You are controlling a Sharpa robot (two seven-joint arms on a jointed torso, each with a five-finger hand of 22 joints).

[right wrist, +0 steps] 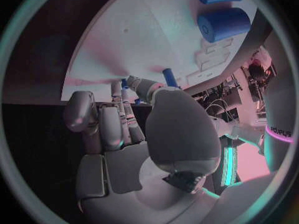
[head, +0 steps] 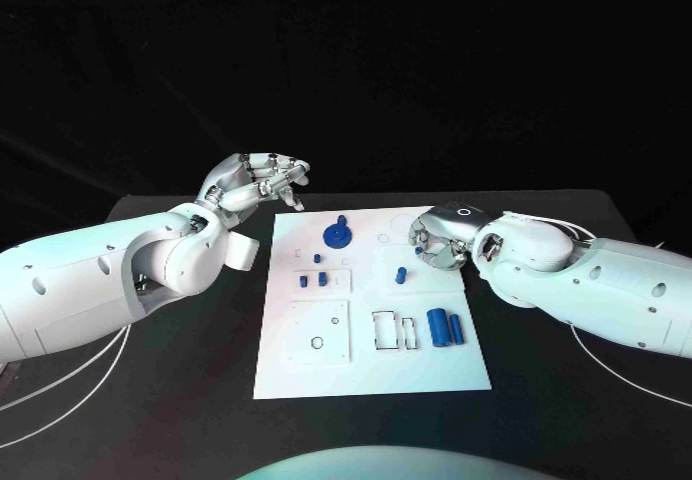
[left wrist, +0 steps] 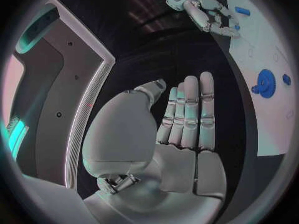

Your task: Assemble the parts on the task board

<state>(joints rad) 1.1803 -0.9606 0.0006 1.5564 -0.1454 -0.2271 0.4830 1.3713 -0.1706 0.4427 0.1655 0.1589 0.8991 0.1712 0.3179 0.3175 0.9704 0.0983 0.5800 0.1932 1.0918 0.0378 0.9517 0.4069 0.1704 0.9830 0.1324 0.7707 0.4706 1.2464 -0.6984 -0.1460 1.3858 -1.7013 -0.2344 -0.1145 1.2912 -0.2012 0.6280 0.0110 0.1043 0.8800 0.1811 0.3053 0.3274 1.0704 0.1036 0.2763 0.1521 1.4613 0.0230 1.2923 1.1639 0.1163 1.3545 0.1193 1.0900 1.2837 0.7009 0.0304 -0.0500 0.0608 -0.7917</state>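
Starting at the left, the left robot hand (head: 260,180) is seen raised over the black worktop (head: 188,350), just off the far left corner of the task board (head: 368,350). In the head view its fingers are loosely curled; in the left wrist view they (left wrist: 190,109) are held straight and side by side, with nothing between them. The hand is recorded as empty and clear of the board.

The white task board is laid in the middle of the worktop. Near its far edge a blue gear (head: 338,234) is noted, also visible in the left wrist view (left wrist: 266,82). Below it, a few small blue parts (head: 315,278) are set close together on the board's left half. A small blue peg (head: 398,273) is found nearer the centre, just beside the right hand. Toward the near right, two blue cylinders (head: 447,327) are laid side by side, next to rectangular outlines on the board; they appear in the right wrist view as well (right wrist: 223,24).

The right robot hand (head: 437,245) is positioned low over the board's far right area. Its fingers (right wrist: 124,114) are drawn in toward the thumb. Small blue pieces are seen at the fingertips in the right wrist view, but whether anything is pinched cannot be told.
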